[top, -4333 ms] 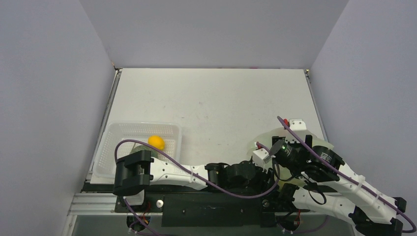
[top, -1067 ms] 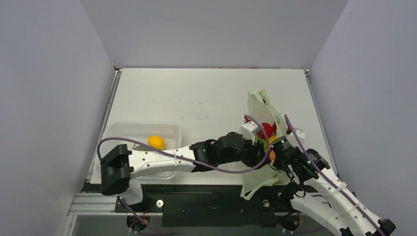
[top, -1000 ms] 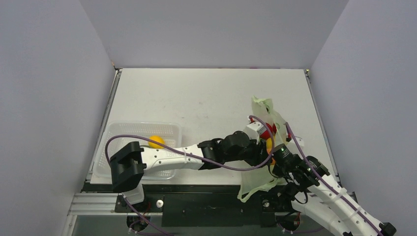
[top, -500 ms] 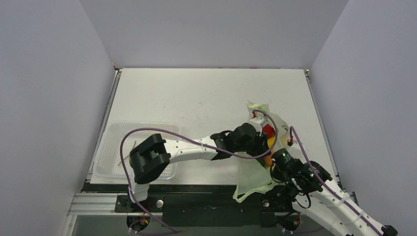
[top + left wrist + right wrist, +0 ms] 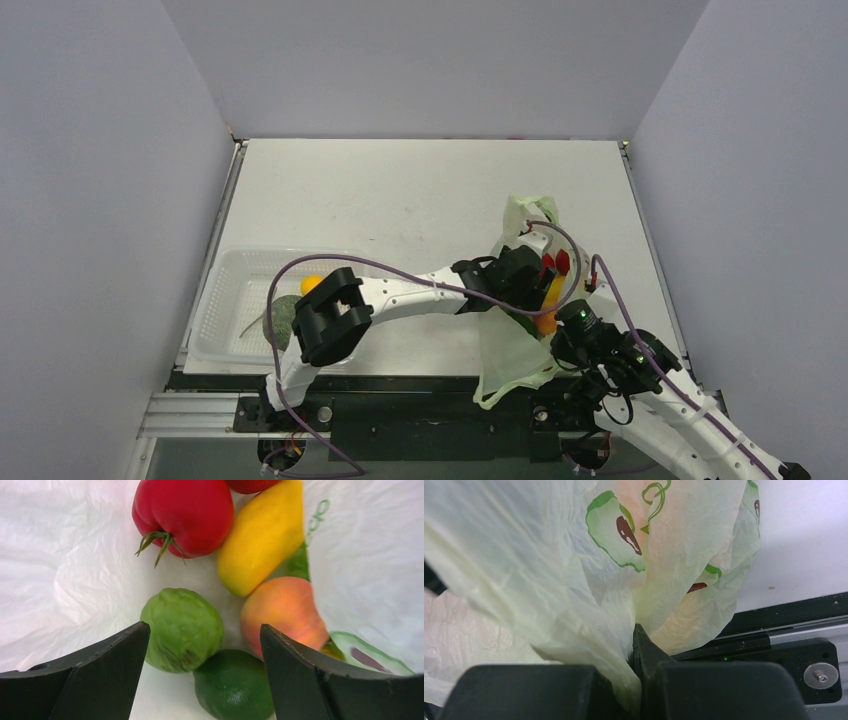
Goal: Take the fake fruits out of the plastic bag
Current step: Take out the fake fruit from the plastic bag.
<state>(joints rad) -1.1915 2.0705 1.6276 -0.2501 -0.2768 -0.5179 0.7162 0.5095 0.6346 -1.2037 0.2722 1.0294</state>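
Note:
The pale yellow-green plastic bag (image 5: 508, 352) hangs at the table's near right, and my right gripper (image 5: 636, 636) is shut on a bunched fold of it (image 5: 574, 580). My left gripper (image 5: 202, 630) is open inside the bag's mouth (image 5: 538, 285), with nothing between its jaws. Several fake fruits lie just below it. A light green bumpy one (image 5: 182, 630) and a dark green one (image 5: 235, 687) sit between the fingers. A peach-coloured one (image 5: 282, 612) is beside the right finger. A red one (image 5: 185, 515) and a yellow one (image 5: 260, 540) lie farther off.
A clear white latticed basket (image 5: 225, 300) stands at the near left with a yellow fruit (image 5: 311, 284) and a green fruit (image 5: 283, 318) in it. The left arm stretches across the near edge from the basket to the bag. Grey walls enclose the table.
The left arm has reached deeper into the bag, and its jaws have opened wide. The right gripper has closed on the bag, whose top has shifted slightly.

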